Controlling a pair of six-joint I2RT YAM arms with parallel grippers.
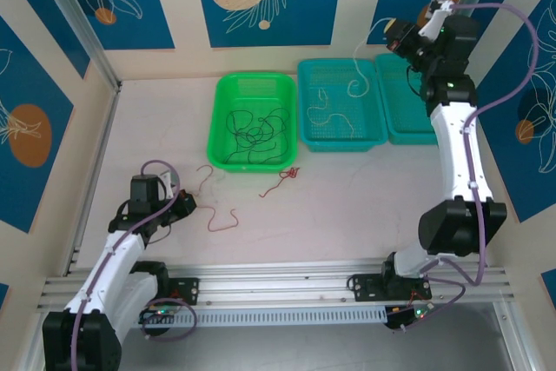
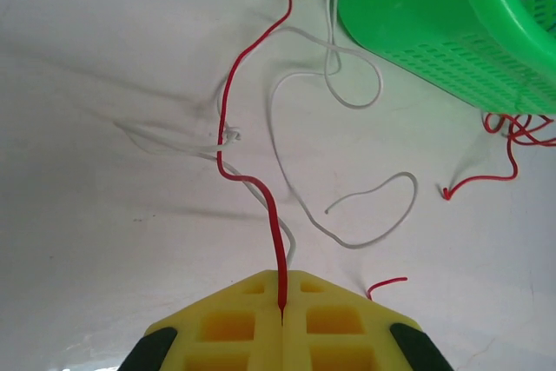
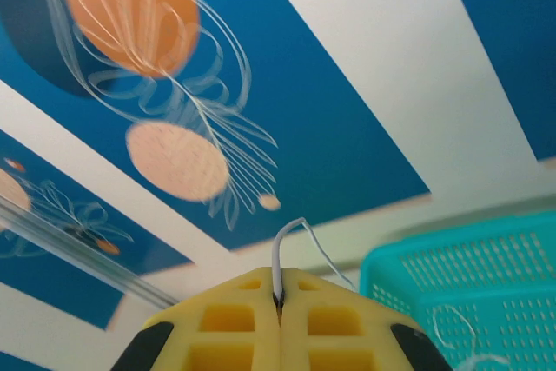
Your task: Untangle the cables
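A red cable (image 2: 276,241) runs up the middle of the left wrist view from the left gripper (image 2: 282,288), whose yellow jaws are clenched on its lower end. Partway up it meets a small knot with a loose white cable (image 2: 274,149), which loops over the pale table (image 2: 87,241) toward the green basket (image 2: 452,32) in the upper right of the frame. A second red cable (image 2: 512,132) lies bunched at the right edge, just beside that basket's wall. In the top view the red cable (image 1: 221,213) curls across the table at lower left of centre, with the left gripper (image 1: 184,204) low beside it. The second red cable (image 1: 287,175) sits just below the green basket (image 1: 217,123), which holds a tangle of black cables (image 1: 254,135). To its right, the teal basket (image 1: 343,144) contains whitish cables (image 1: 326,115). In the upper right of the frame the right gripper (image 1: 395,36) sits high, and a pale strand (image 1: 354,86) hangs from it over the teal basket. In the right wrist view the right gripper (image 3: 280,288) has its jaws pressed together on the pale strand (image 3: 287,234), which arches out above them. The teal basket (image 3: 486,275) is at lower right and a blue patterned wall (image 3: 347,128) is behind. Another teal basket (image 1: 404,119) stands at the far right, partly hidden by the right arm.
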